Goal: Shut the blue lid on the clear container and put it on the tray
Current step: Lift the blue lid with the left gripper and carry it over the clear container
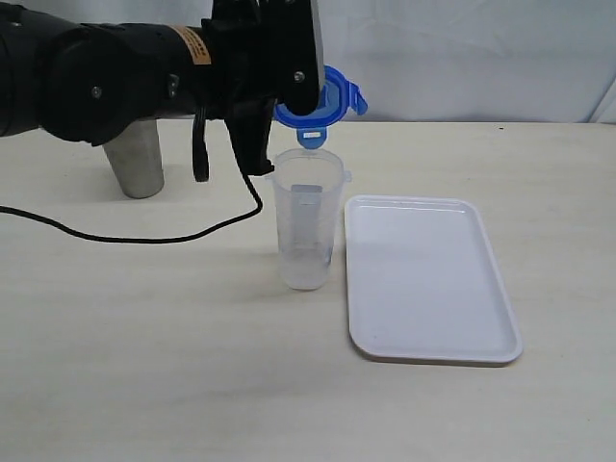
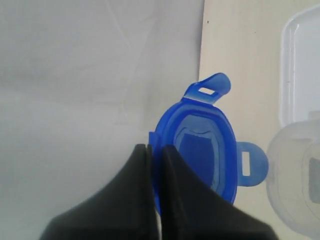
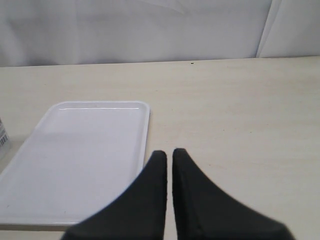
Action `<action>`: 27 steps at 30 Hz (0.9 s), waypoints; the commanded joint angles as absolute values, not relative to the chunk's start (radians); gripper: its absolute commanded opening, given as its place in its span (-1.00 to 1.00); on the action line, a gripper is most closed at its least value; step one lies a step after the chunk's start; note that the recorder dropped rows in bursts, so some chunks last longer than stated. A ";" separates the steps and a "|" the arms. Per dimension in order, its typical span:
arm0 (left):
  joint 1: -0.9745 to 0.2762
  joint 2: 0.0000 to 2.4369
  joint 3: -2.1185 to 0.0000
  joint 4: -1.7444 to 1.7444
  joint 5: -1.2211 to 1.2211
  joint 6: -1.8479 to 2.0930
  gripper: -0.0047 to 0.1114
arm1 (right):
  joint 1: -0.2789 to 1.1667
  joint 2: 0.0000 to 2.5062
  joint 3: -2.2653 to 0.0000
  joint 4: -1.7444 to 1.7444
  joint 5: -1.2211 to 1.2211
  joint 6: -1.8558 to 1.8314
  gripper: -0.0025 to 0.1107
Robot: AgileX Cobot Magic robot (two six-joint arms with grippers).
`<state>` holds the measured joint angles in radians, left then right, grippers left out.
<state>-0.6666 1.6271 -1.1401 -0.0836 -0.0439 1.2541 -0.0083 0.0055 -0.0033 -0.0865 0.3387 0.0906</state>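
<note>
My left gripper [image 1: 289,96] is shut on the edge of the blue lid [image 1: 322,101], holding it tilted in the air just above the mouth of the clear container [image 1: 306,226]. In the left wrist view the blue lid [image 2: 202,147] shows its underside with flaps spread, pinched by my left gripper [image 2: 155,150]; the clear container [image 2: 295,180] is beside it. The container stands upright on the table, just left of the white tray [image 1: 428,274]. My right gripper [image 3: 169,152] is shut with nothing in it, hovering near the tray [image 3: 80,150]; it is outside the exterior view.
A shiny steel cup [image 1: 135,164] stands upright at the back left behind my left arm. A black cable [image 1: 125,236] runs across the table left of the container. White cloth hangs behind the table.
</note>
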 commanded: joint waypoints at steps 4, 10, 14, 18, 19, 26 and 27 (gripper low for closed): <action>-0.675 1.638 -1.143 -0.276 -0.260 1.491 -0.92 | -0.006 0.000 0.000 -0.089 0.343 0.091 -0.88; -0.703 1.774 -1.141 -0.889 -0.746 2.144 -0.92 | -0.006 0.000 0.000 -0.089 0.343 0.091 -0.88; -0.782 1.774 -1.136 -0.925 -0.717 2.144 -0.92 | -0.006 0.000 0.000 -0.089 0.343 0.091 -0.88; -0.874 1.771 -1.032 -0.822 -0.781 2.144 -0.92 | -0.006 0.000 0.000 -0.089 0.343 0.091 -0.88; -0.874 1.771 -1.021 -0.815 -0.798 2.144 -0.92 | -0.006 0.000 0.000 -0.089 0.343 0.091 -0.88; -0.880 1.771 -0.987 -0.823 -0.843 2.142 -0.92 | -0.006 0.000 0.000 -0.089 0.343 0.091 -0.88; -0.886 1.771 -0.986 -0.823 -0.843 2.142 -0.92 | -0.006 0.000 0.000 -0.089 0.343 0.091 -0.88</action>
